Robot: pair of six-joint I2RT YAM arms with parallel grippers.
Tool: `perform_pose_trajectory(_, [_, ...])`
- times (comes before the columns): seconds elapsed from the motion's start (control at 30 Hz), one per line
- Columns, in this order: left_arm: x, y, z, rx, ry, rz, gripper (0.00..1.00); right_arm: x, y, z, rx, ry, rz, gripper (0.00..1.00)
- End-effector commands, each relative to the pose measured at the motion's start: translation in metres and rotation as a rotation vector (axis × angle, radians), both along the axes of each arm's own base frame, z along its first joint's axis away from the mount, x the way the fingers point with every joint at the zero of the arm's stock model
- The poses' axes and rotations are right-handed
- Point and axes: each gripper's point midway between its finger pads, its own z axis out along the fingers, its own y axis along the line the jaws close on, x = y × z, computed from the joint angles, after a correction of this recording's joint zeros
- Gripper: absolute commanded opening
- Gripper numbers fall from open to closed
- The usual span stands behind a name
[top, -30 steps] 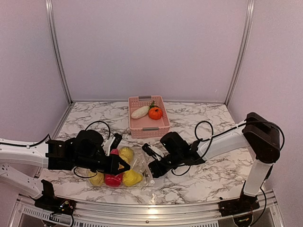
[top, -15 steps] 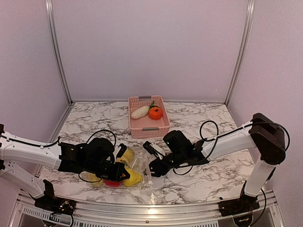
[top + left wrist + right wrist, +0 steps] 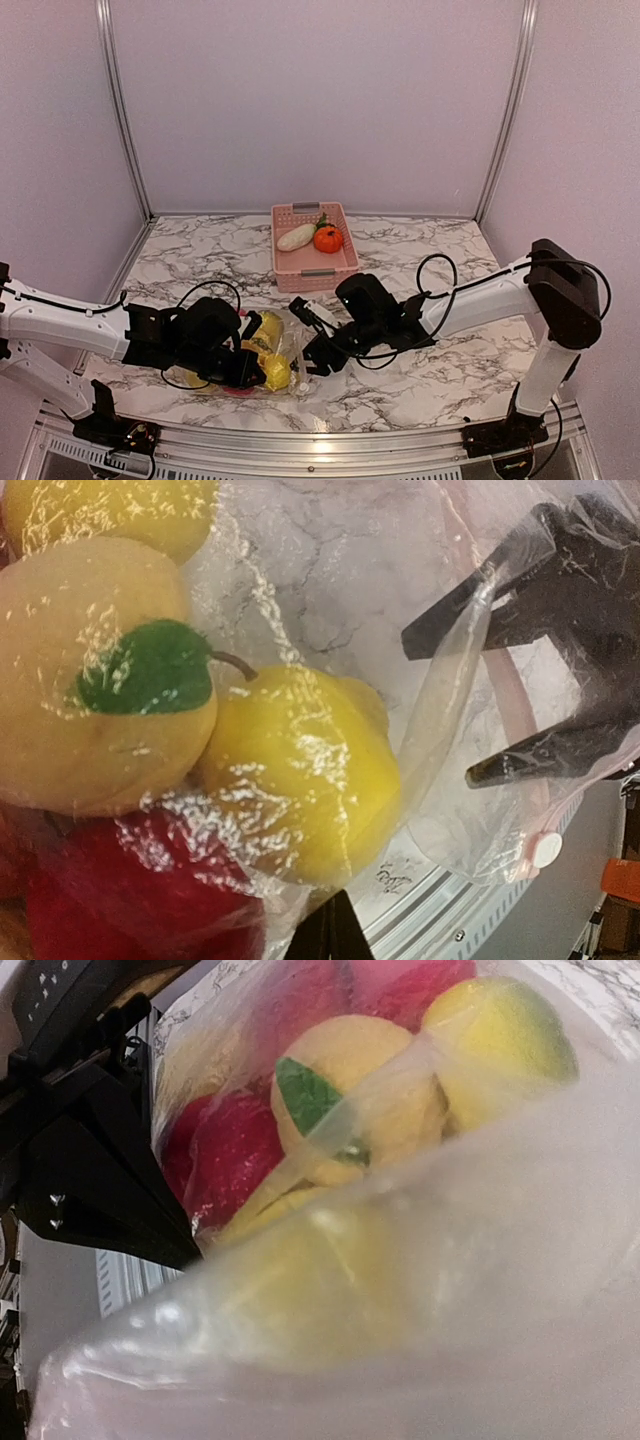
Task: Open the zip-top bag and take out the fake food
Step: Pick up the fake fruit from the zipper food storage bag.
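**Plastic approached from both sides: opening move lining up**

Biggest first: marble table (image 3: pixel 430 255), filling the lower half of the overhead view. Next in size, pink basket (image 3: pixel 352 258) at upper centre of the marble, already holding a white radish (image 3: pixel 296 237) and an orange fruit (image 3: pixel 327 239). Then the zip-top bag (image 3: pixel 292 345), lying at lower centre, a little left of middle, well apart from the basket. Hard to say whether the zip is parted yet. Packed inside, the remaining fake food (image 3: pixel 266 332): yellow and red pieces, one with a green leaf, pressed against the film in both wrist views.

Now the news. On to the left gripper (image 3: pixel 245 368): dropped lower over the last second, now sitting right on top of the bagged fruit. Only one dark tip showing at the bottom edge of the left wrist view, so cannot tell whether spread or clamped. Then the right gripper (image 3: pixel 308 358): crept leftward in the same spell, now up against the bag's right-hand edge. Caught at upper right of the left wrist view with two black fingers spread apart, film between them, not yet squeezed together.

Smallest of all, white zip slider (image 3: pixel 545 848), lower right of that view, near the lower black finger.

Reads as set-up for the opening: one side steadying, the other reaching for the zip edge. Most of the food yet to come out.
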Motion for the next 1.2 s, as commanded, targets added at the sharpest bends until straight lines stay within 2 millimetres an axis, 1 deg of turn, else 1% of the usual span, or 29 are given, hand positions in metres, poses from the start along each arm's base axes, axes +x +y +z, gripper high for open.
perform_pose_trajectory(0.0, [-0.003,0.009,-0.012,0.053,0.012,0.003,0.0,-0.001,0.011,0.003,0.014,-0.026,0.018,0.52])
perform_pose_trajectory(0.13, [0.0,0.009,-0.016,0.075,0.01,0.021,0.0,-0.001,0.01,-0.001,0.005,-0.026,0.017,0.53])
perform_pose_trajectory(0.3, [0.008,0.004,-0.014,0.082,-0.013,0.04,0.0,-0.015,0.007,-0.012,-0.058,-0.064,0.047,0.57])
perform_pose_trajectory(0.37, [0.014,0.002,-0.012,0.087,-0.026,0.049,0.0,-0.019,0.003,-0.018,-0.078,-0.064,0.048,0.57])
perform_pose_trajectory(0.47, [0.017,0.005,-0.017,0.11,-0.022,0.054,0.0,-0.022,-0.006,-0.025,-0.096,-0.059,0.034,0.58])
perform_pose_trajectory(0.53, [0.019,0.008,-0.019,0.119,-0.018,0.063,0.0,-0.02,-0.011,-0.025,-0.103,-0.071,0.018,0.58])
perform_pose_trajectory(0.67, [0.024,0.013,-0.02,0.129,-0.021,0.071,0.0,-0.013,-0.012,-0.018,-0.093,-0.102,-0.02,0.58])
perform_pose_trajectory(0.9, [0.025,0.015,-0.018,0.129,-0.023,0.071,0.0,0.005,0.001,0.011,-0.021,-0.187,-0.074,0.58])
perform_pose_trajectory(1.0, [0.024,0.018,-0.018,0.134,-0.022,0.072,0.0,0.01,0.005,0.013,-0.011,-0.212,-0.081,0.59])
perform_pose_trajectory(1.17, [0.023,0.023,-0.016,0.132,-0.021,0.08,0.0,0.015,0.014,0.009,-0.001,-0.231,-0.071,0.58])
